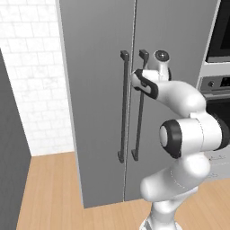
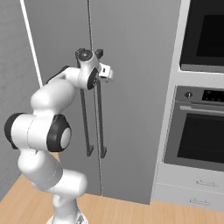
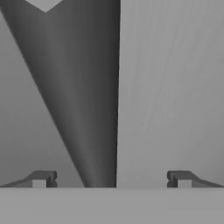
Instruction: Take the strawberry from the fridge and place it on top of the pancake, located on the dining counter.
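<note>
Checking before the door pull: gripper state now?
Gripper: open, fingers spread either side of a fridge handle bar, holding nothing.

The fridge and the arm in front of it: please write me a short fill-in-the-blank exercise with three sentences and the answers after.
1. Both doors of the fridge are ____.
2. The pincer has its jaws ____, with a dark door handle between them.
3. Right of the fridge, an ____ is built into the wall.

Missing words: closed; open; oven
</note>
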